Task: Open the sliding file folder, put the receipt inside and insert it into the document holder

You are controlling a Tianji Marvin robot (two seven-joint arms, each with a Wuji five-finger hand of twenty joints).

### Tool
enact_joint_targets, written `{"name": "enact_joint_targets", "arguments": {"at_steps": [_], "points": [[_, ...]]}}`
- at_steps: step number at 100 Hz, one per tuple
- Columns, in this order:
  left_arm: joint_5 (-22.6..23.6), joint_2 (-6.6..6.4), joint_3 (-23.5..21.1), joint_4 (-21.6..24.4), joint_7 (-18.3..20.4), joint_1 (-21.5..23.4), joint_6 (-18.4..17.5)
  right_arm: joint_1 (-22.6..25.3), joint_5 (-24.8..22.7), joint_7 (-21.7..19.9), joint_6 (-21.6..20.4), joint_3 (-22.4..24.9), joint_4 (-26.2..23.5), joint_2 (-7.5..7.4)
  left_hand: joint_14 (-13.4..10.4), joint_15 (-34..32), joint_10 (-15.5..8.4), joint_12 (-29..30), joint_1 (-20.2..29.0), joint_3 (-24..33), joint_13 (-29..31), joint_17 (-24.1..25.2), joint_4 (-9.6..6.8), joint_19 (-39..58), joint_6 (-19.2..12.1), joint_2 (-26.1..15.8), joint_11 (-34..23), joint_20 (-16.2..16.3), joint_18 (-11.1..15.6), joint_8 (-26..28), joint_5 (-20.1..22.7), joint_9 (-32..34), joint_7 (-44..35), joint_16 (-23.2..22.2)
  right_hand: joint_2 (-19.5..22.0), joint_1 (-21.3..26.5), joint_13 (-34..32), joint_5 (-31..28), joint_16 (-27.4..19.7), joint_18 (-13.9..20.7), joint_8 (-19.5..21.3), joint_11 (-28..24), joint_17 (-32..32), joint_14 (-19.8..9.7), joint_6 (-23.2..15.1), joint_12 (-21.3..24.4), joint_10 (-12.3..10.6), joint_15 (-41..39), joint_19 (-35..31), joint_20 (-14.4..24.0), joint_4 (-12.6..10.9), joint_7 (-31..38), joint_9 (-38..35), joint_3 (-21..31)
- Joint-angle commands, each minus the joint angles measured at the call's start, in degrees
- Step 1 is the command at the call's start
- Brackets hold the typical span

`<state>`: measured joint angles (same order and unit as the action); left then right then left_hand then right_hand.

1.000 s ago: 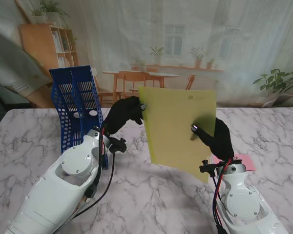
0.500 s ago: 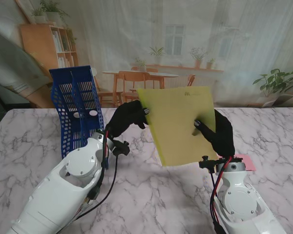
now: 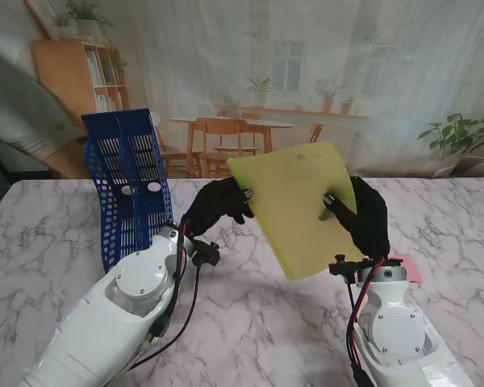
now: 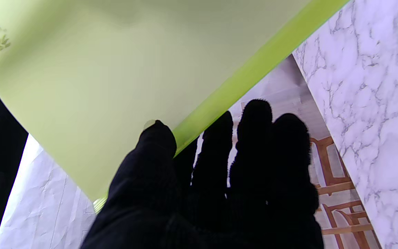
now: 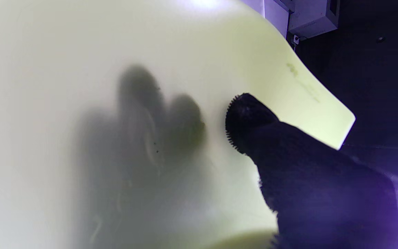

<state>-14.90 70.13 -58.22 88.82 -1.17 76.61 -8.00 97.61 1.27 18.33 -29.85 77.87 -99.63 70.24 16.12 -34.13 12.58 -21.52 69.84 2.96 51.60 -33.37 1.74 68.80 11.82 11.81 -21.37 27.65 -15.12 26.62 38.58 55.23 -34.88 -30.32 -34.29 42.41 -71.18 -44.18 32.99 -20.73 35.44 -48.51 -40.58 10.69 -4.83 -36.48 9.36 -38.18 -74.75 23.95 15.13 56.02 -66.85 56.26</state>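
Observation:
A yellow-green sliding file folder (image 3: 298, 210) hangs tilted in the air over the table's middle, held from both sides. My left hand (image 3: 216, 205) pinches its left edge. In the left wrist view the thumb (image 4: 155, 138) presses the folder's face (image 4: 98, 69) beside the green slide bar (image 4: 254, 65). My right hand (image 3: 368, 219) grips the right side, thumb in front. In the right wrist view its fingers show as shadows through the sheet (image 5: 81, 69). A pink receipt (image 3: 410, 270) lies on the table, partly hidden behind my right wrist. The blue mesh document holder (image 3: 127, 181) stands at the left.
The marble table (image 3: 250, 322) spreads under both arms. The document holder stands upright just left of my left forearm. A printed backdrop of a room closes off the table's far edge.
The folder has turned in the air, its top tipping left and its lower edge swinging right. My left hand has sunk a little; both hands keep their hold.

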Motion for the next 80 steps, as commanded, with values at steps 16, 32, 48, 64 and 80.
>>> {"name": "enact_joint_targets", "arguments": {"at_steps": [16,32,48,64,80], "points": [[0.06,0.45,1.38,-0.85,1.18,0.28,1.02,-0.23,0.97,0.16,-0.33,0.03,-1.43,0.45,-0.6,-0.46,-0.76,0.45,4.13,1.98,1.37,-1.26,-2.18,0.89,-1.93,0.71,-0.22,-1.38,3.53,-0.06,2.05,1.59,-4.27,0.55,5.13,4.56,-3.15,-5.26,0.93,1.96,3.81,-2.81,-1.1,-2.11,-10.84,-0.83,-2.59,-2.36,-1.24,-0.12,-2.59,6.27,-1.82,4.85],[-0.26,0.55,1.87,-0.9,1.23,0.19,1.07,-0.41,0.93,0.31,-0.1,0.03,-1.8,0.49,-0.66,-0.46,-0.82,0.54,4.13,1.9,1.35,-1.23,-2.15,0.88,-2.05,0.62,-0.24,-1.49,3.5,-0.09,2.1,1.56,-4.23,0.57,5.18,4.5,-3.23,-5.31,0.95,1.89,3.75,-2.69,-1.25,-2.25,-10.83,-0.87,-2.57,-2.38,-1.21,-0.18,-2.56,6.23,-1.89,4.81],[0.28,0.61,1.88,-0.77,0.54,0.23,0.41,-0.33,0.29,-0.16,0.29,0.31,-1.56,0.3,-0.48,-0.92,-0.81,0.3,4.13,2.12,1.34,-0.99,-2.14,1.34,-2.46,0.35,-0.78,-1.35,3.37,0.42,2.3,1.74,-4.79,0.34,5.25,4.54,-3.14,-4.96,0.96,1.84,3.7,-2.67,-1.02,-1.97,-10.56,-0.96,-2.52,-2.38,-1.21,-0.19,-2.51,6.15,-1.87,4.74],[1.28,0.16,0.46,0.42,0.72,0.28,-0.41,0.19,-2.09,-0.1,0.82,0.72,-0.45,0.12,-0.71,-1.69,-1.0,-0.2,4.13,2.06,1.5,-1.19,-2.14,2.04,-3.12,0.16,-1.47,-1.13,3.84,1.24,2.18,1.83,-5.52,-0.04,5.37,4.7,-3.1,-3.6,0.94,1.76,2.93,-2.93,0.07,-1.87,-9.68,-0.93,-2.05,-2.37,-1.62,0.09,-2.15,5.75,-1.81,3.98],[2.04,-0.34,-0.7,1.36,1.71,-0.14,-0.4,1.23,-4.39,-0.17,3.43,1.3,-0.06,-0.14,-0.8,-1.97,-0.99,-0.44,4.13,2.13,1.6,-1.35,-2.34,2.27,-3.39,0.14,-1.75,-1.12,4.02,1.97,2.13,1.9,-6.08,-0.16,7.13,5.68,1.48,-0.46,-0.58,-4.62,1.72,-4.16,8.73,-1.21,-8.36,0.92,-2.32,0.69,-0.28,1.76,-2.11,7.38,0.05,2.16]]}}
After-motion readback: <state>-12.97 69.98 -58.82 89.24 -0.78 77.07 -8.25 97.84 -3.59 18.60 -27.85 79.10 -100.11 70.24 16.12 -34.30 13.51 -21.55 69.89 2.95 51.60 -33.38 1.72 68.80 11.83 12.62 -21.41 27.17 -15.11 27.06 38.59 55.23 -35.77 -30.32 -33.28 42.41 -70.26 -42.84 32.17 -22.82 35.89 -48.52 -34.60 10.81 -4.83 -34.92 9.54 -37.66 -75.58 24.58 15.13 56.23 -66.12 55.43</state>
